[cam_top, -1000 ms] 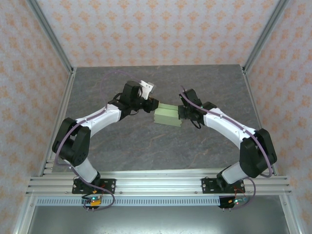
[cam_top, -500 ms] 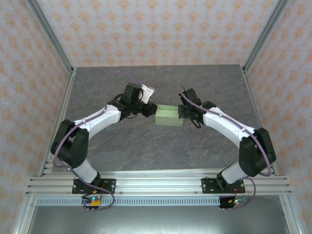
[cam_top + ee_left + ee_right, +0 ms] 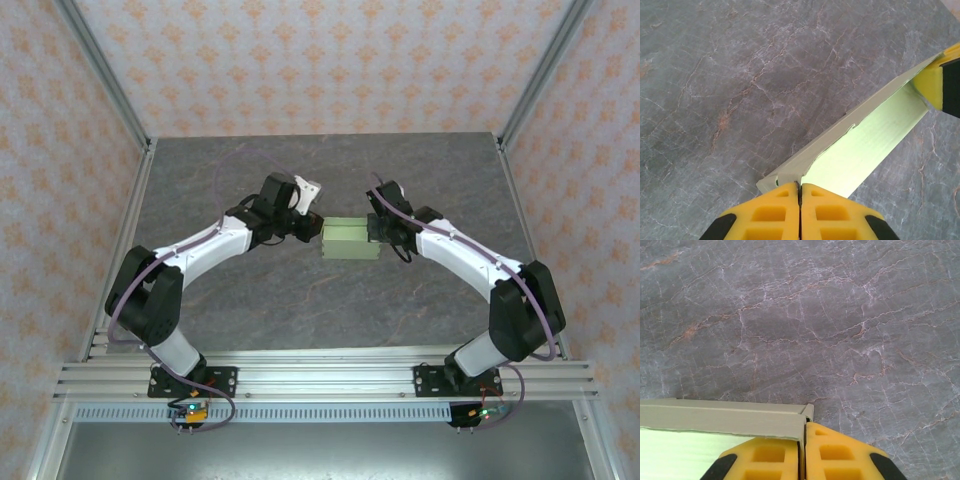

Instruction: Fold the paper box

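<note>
Surface: grey stone-look table [image 3: 300, 300], pale veins and a few rusty streaks, matte.
Room: walls [image 3: 320, 60] in pinkish paper w/ orange motifs on three sides; alu frame posts [image 3: 100, 75] run up the corners.
Near edge: alu rails [image 3: 320, 378] carry both arm bases.
Paper box [image 3: 350, 240]: mid-table, slightly toward the back, strung between the two grippers. Pale green, shallow, long side running L–R.
Left gripper [image 3: 316, 228]: at the box's left end. Left wrist cam has the yellow fingers [image 3: 775, 212] pressed flat together, gripper [image 3: 800, 187] pinching the card's end wall at the seam.
Right gripper [image 3: 372, 232]: at the box's right end. On its own cam it's [image 3: 804, 432] closed tight too, thin card edge caught between the pads.
Box up close: bright green inner face [image 3: 865, 145], duller outer wall [image 3: 725, 422], one torn-looking edge.
Box vs table: resting or lifted, can't tell.
</note>
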